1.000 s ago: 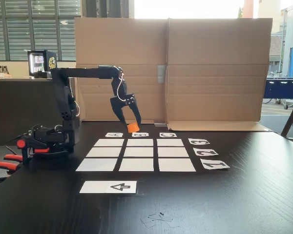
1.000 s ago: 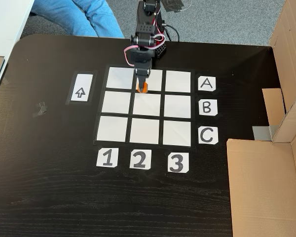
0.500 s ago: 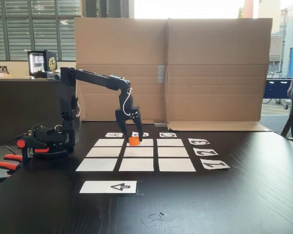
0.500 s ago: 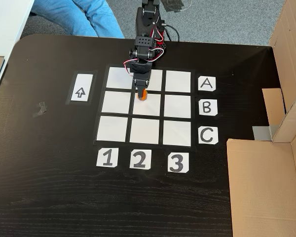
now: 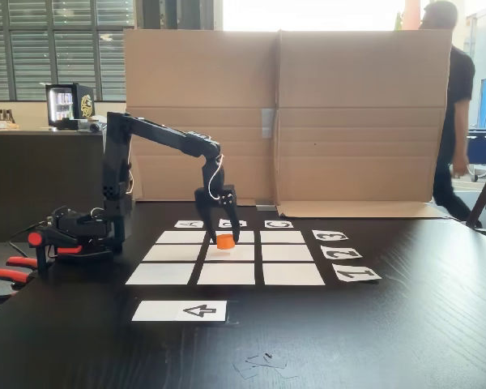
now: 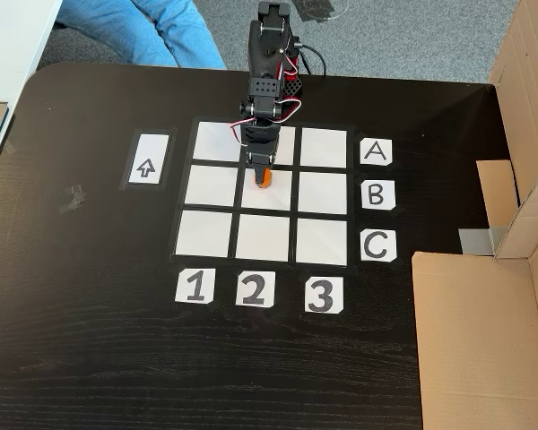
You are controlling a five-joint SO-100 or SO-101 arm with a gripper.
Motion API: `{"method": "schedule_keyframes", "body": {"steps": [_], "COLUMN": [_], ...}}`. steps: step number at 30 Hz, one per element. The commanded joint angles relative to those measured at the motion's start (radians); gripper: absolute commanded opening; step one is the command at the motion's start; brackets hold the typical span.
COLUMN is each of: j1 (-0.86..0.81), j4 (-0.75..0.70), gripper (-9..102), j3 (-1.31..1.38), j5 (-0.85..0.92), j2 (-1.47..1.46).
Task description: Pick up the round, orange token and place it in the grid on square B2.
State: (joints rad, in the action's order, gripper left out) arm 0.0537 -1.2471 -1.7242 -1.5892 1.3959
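Observation:
In both fixed views my black gripper (image 5: 225,235) (image 6: 262,170) points down over the grid (image 5: 159,274) (image 6: 206,235), shut on the round, orange token (image 5: 224,241) (image 6: 263,179). The token is held very low at the edge of square B2 (image 5: 231,254) (image 6: 269,201) that lies toward the arm's base, close to the line with the neighbouring cell. Whether it touches the paper I cannot tell. The arm reaches in from the base side, across the row labelled A.
A cardboard wall (image 5: 308,113) stands behind the grid. A white arrow strip (image 5: 180,310) (image 6: 151,159) lies beside the grid. Orange clamp handles (image 5: 8,274) hold the base. A person (image 5: 454,121) walks behind; blue-jeaned legs (image 6: 143,31) are beyond the table.
The gripper has come down and moved outward with the token, from over the first row to the edge of the centre cell. A person has walked into the background.

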Motion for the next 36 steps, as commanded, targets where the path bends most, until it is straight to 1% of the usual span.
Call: {"method": "schedule_keyframes", "body": {"steps": [1,5,9,17,18,20,26,32,34,36], "j1": [0.012,0.020,0.011,0.011,0.012,0.012,0.009,-0.003,-0.038,-0.124], "j4": [0.009,0.009,0.012,0.040,0.048,0.069,0.144,0.305,0.344,0.359], "gripper": [0,1,16,39,44,50,55,56,56,56], "j3": [0.014,0.018,0.018,-0.025,-0.038,-0.071,-0.241,-0.474,-0.563,-0.634], "j5": [-0.014,-0.021,-0.048,-0.057,-0.058,-0.061,-0.060,-0.061,-0.061,-0.061], "j2": [0.000,-0.023,-0.025,-0.017,-0.011,0.014,0.199,0.433,0.557,0.698]}}
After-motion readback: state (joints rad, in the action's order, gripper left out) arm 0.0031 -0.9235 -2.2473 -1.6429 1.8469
